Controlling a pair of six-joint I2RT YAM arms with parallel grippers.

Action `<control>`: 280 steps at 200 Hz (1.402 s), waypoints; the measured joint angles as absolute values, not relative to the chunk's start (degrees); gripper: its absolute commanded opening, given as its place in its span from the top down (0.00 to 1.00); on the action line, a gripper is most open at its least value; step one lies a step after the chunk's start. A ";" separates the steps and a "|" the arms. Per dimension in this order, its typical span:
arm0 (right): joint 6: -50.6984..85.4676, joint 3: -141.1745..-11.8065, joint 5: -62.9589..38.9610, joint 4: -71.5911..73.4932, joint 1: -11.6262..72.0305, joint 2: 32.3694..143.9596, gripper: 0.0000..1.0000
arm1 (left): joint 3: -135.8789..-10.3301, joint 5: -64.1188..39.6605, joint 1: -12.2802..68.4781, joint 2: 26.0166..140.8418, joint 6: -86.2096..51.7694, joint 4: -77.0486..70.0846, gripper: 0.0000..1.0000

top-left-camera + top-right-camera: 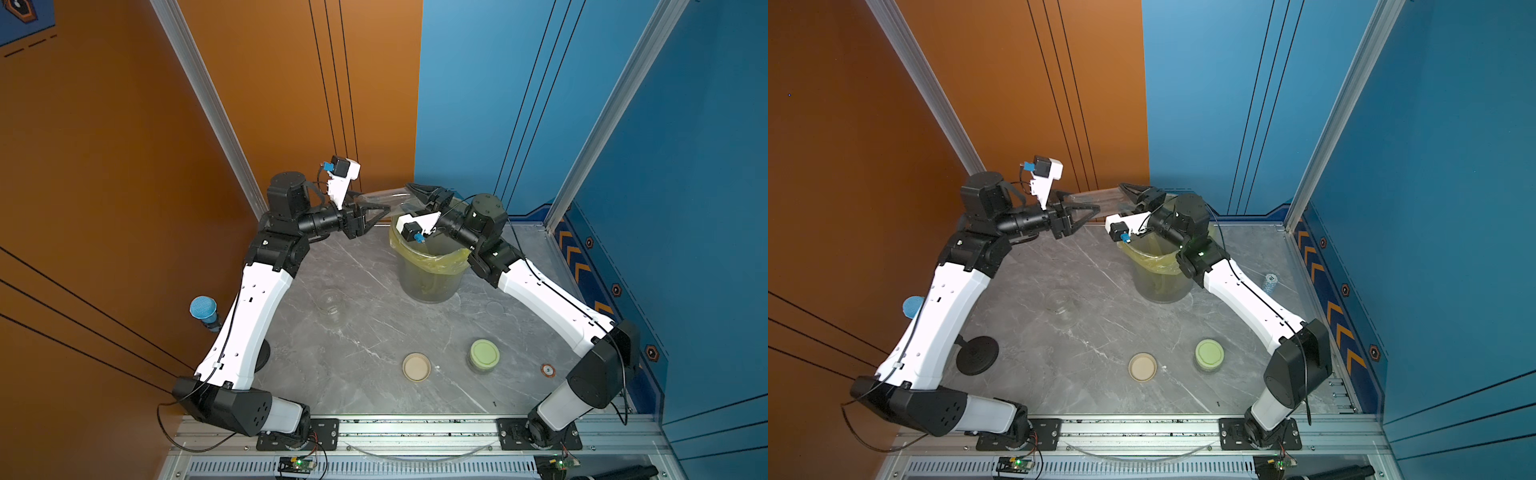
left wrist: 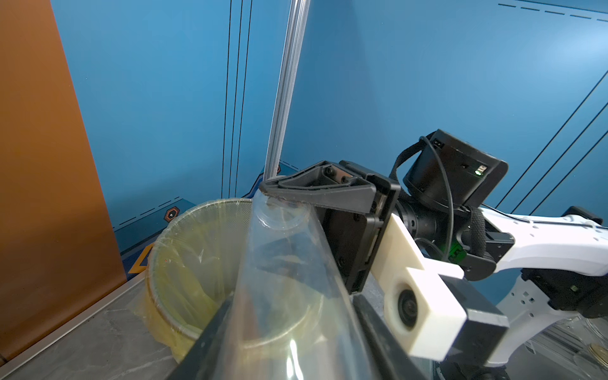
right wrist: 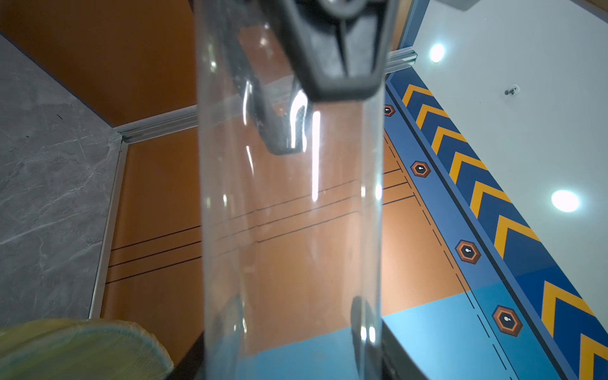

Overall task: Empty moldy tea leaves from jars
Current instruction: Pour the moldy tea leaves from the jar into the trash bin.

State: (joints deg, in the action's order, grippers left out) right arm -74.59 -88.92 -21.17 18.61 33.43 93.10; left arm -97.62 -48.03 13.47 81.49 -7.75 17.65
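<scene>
Nearest us, a loose beige lid (image 1: 416, 367) lies beside the short jar (image 1: 484, 356), whose pale green lid is on. Farther back we see the wide jar (image 1: 332, 309) standing open, then the grey bin (image 1: 432, 286), its rim partly hidden by the right arm (image 1: 544, 291). Higher up, the left gripper (image 1: 374, 202) and right gripper (image 1: 415, 192) each pinch one end of the tall jar (image 1: 384, 198), held roughly level above the bin's left side.

Three clear jars are counted: the tall jar (image 1: 386, 198), the wide jar (image 1: 331, 305) and the short jar (image 1: 482, 368). Two lids are made out: the beige lid (image 1: 416, 366) and the green lid (image 1: 485, 352). One lined bin (image 1: 430, 282) is seen.
</scene>
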 measured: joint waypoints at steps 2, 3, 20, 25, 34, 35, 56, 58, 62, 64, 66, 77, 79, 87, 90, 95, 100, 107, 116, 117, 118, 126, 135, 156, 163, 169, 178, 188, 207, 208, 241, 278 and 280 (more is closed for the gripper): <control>-74.56 -88.92 -21.17 18.61 33.43 93.10 0.56 | -97.62 -48.01 13.47 81.49 -7.75 17.65 0.59; -74.59 -88.92 -21.17 18.61 33.43 93.10 0.55 | -97.62 -48.01 13.47 81.49 -7.75 17.65 0.59; -74.89 -88.92 -20.88 18.59 33.47 93.10 0.25 | -97.54 -47.79 13.54 81.49 -7.77 17.41 0.59; -75.05 -88.92 -20.82 18.57 33.47 93.10 0.05 | -97.43 -47.79 13.54 81.47 -7.90 17.19 0.59; -75.29 -88.92 -20.75 18.57 33.56 93.10 0.00 | -97.08 -47.81 13.58 81.43 -7.99 16.56 0.60; -75.24 -88.92 -20.71 18.57 33.56 93.10 0.00 | -96.99 -47.81 13.58 81.38 -7.99 16.45 0.60; -75.66 -88.77 -20.16 18.63 33.76 93.10 0.00 | -95.70 -47.55 13.74 81.01 -8.29 14.94 0.60; -75.66 -88.75 -20.08 18.65 33.78 93.10 0.00 | -95.59 -47.51 13.74 80.99 -8.43 14.79 0.60; -75.66 -88.68 -19.84 18.68 33.80 93.10 0.00 | -95.44 -47.37 13.74 80.97 -8.47 14.50 0.60; -75.66 -88.62 -19.64 18.83 33.80 93.10 0.00 | -95.33 -47.31 13.74 80.95 -8.47 14.28 0.60; -75.66 -88.51 -19.62 18.90 33.80 93.10 0.00 | -95.24 -47.16 13.74 80.95 -8.49 14.00 0.60; -75.64 -87.99 -19.05 19.49 33.85 93.10 0.00 | -94.80 -46.54 13.72 80.88 -8.73 12.84 0.60; -75.64 -87.88 -18.98 19.57 33.85 93.10 0.00 | -94.76 -46.46 13.72 80.88 -8.84 12.73 0.60; -75.59 -87.29 -18.35 20.14 33.85 93.10 0.00 | -94.50 -46.06 13.54 80.84 -8.97 11.75 0.60; -75.53 -87.11 -18.09 20.23 33.85 93.10 0.00 | -94.39 -45.87 13.50 80.82 -9.06 11.42 0.60; -75.26 -86.78 -17.72 20.38 33.85 93.08 0.00 | -94.15 -45.63 13.43 80.77 -9.21 10.68 0.60; -74.94 -86.41 -17.52 20.58 33.85 93.01 0.00 | -93.91 -45.30 13.26 80.68 -9.41 9.96 0.60; -74.26 -86.02 -17.15 20.64 33.82 92.86 0.00 | -93.67 -44.99 13.06 80.55 -9.52 9.65 0.60; -72.77 -85.49 -16.45 20.51 33.82 92.20 0.00 | -93.17 -44.64 13.02 80.40 -9.72 8.91 0.59; -72.44 -85.36 -16.34 20.49 33.85 92.05 0.00 | -93.12 -44.58 13.02 80.38 -9.72 8.82 0.59; -72.34 -85.32 -16.25 20.47 33.85 91.98 0.00 | -93.03 -44.49 12.99 80.36 -9.72 8.64 0.59; -70.54 -84.84 -15.75 19.70 33.85 90.85 0.00 | -92.60 -43.66 12.97 80.25 -9.69 7.77 0.58; -67.75 -84.66 -15.07 17.28 33.82 88.97 0.00 | -92.09 -42.50 12.75 79.96 -9.67 6.44 0.58; -58.19 -84.27 -13.74 13.76 33.74 83.26 0.00 | -90.56 -39.59 12.32 78.89 -9.65 3.31 0.58; -54.70 -83.70 -13.23 13.61 33.71 81.01 0.00 | -90.08 -38.79 12.32 78.52 -9.65 2.28 0.58; -51.31 -83.02 -12.75 13.58 33.71 78.72 0.00 | -89.76 -38.26 12.32 78.28 -9.65 1.56 0.58; -46.81 -82.35 -11.77 13.67 33.71 75.90 0.00 | -89.17 -37.50 12.32 77.91 -9.56 0.27 0.58; -40.71 -82.30 -10.63 13.63 33.58 73.28 0.00 | -88.49 -36.88 12.32 77.62 -9.43 -1.04 0.58; -26.33 -84.71 -9.34 10.96 31.83 71.09 0.00 | -86.52 -35.73 12.34 77.10 -9.26 -4.10 0.57; -25.58 -84.90 -9.37 10.85 31.70 71.09 0.00 | -86.35 -35.66 12.34 77.08 -9.23 -4.29 0.57; 10.72 -91.85 -14.06 6.61 21.85 74.30 0.00 | -81.93 -32.73 13.15 76.16 -8.19 -10.04 0.57; 45.84 -86.65 -19.64 14.94 20.47 80.68 0.00 | -75.18 -28.10 16.27 72.84 -5.45 -17.87 0.56; 46.78 -86.52 -19.77 15.20 20.58 80.99 0.00 | -74.76 -27.90 16.47 72.58 -5.37 -18.37 0.56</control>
State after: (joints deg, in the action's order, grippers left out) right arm 46.78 -86.52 -19.77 15.20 20.58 80.99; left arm -74.76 -27.90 16.47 72.58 -5.37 -18.37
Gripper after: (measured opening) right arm 0.998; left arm 0.518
